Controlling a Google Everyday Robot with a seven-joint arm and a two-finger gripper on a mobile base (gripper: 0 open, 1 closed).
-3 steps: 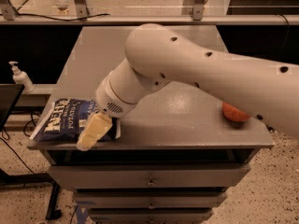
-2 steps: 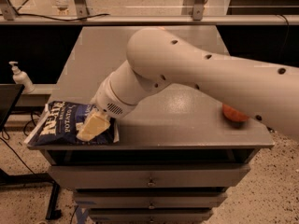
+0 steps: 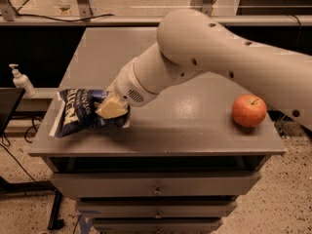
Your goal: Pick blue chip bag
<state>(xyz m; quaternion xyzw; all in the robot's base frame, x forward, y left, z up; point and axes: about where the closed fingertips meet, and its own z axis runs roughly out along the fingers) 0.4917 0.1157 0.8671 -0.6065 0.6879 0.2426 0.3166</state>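
While I am steering from the console, the gripper [image 3: 113, 107] is pinching the nearest end of the blue chip bag [image 3: 80, 112]. One pale finger [image 3: 111, 108] is lying across the top and the other is hidden beneath. Out from the pincer, the bag is stretching over the corner of the grey table [image 3: 195, 130]. Its free end is tilting rather than lying flat, which I am reading as the grasp taking its weight. Behind the pincer, the white arm [image 3: 204, 48] is reaching low across the tabletop. Well apart, on the arm's near side, a red apple [image 3: 249, 110] is sitting untouched. Beyond the bag, a soap dispenser [image 3: 19, 79] is standing off the table.
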